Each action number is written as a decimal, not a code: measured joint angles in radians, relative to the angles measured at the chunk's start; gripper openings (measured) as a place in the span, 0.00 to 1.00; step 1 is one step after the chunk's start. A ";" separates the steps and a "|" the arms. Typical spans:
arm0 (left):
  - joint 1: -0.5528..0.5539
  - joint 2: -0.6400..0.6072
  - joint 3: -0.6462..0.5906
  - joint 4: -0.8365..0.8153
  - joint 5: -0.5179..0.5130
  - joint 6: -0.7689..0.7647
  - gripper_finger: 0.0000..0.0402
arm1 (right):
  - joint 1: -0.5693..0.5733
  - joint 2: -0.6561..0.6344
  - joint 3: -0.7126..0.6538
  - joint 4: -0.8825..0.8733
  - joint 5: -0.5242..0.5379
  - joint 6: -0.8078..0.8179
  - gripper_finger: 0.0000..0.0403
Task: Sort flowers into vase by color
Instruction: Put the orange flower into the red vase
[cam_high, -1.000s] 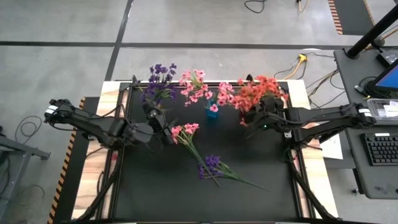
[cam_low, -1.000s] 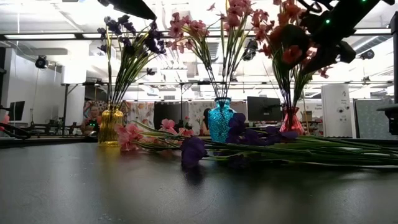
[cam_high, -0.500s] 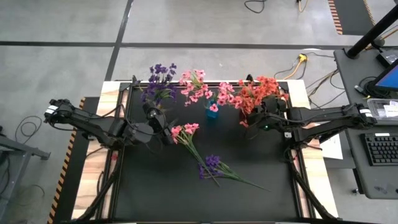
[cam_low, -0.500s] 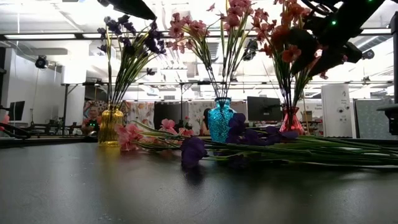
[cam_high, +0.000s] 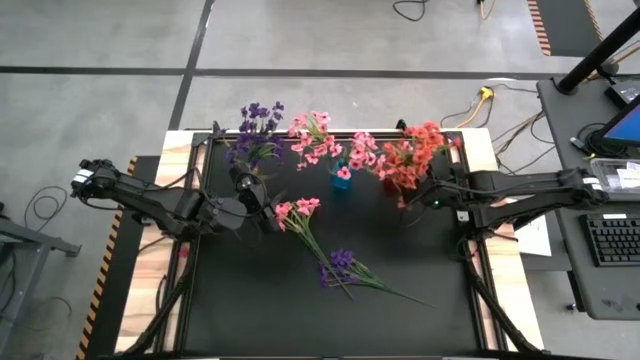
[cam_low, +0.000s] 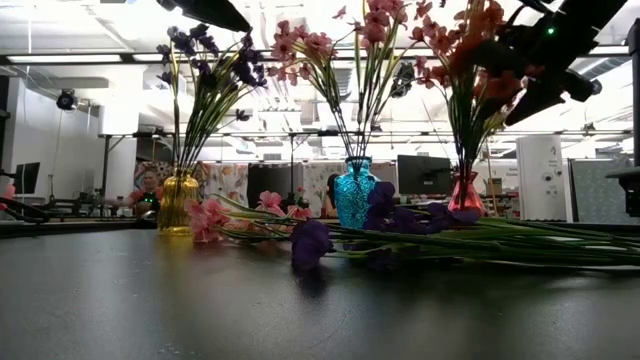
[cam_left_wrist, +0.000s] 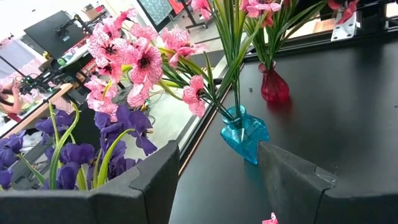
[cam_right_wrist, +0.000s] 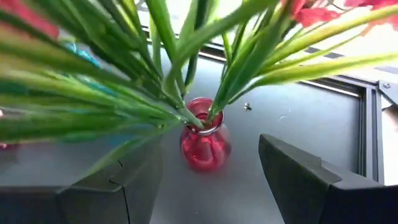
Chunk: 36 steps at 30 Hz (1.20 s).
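Three vases stand along the far edge. A yellow one (cam_low: 178, 203) holds purple flowers (cam_high: 255, 120). A blue one (cam_left_wrist: 244, 132) holds pink flowers (cam_high: 315, 138). A red one (cam_right_wrist: 204, 142) holds coral-red flowers (cam_high: 415, 150). A pink sprig (cam_high: 298, 215) and a purple sprig (cam_high: 342, 266) lie flat mid-table, crossing at the stems. My left gripper (cam_high: 268, 213) hangs open above the table, just left of the pink sprig's blossoms. My right gripper (cam_high: 418, 192) is open and holds nothing, raised just right of the red vase and facing it.
A black mat (cam_high: 250, 300) covers the table, with bare room at its near left and near right. The vases' tall stems and blossoms stand between the two arms at the back. A desk with a keyboard (cam_high: 615, 240) stands beyond the table's right edge.
My right gripper has drawn back toward the table's right edge, out from among the coral-red blossoms, staying open. The coral-red flowers now stand free of it in the red vase. My left arm has kept still.
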 joint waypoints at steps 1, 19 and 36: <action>0.000 0.000 0.000 0.000 0.000 0.000 0.50 | 0.000 -0.006 0.000 0.001 0.001 0.000 0.62; 0.000 0.000 0.000 0.000 0.000 -0.003 0.50 | 0.000 -0.096 0.000 -0.003 -0.031 0.004 0.62; 0.000 0.000 -0.001 -0.002 0.000 -0.004 0.50 | 0.000 -0.131 0.000 -0.079 -0.110 0.033 0.57</action>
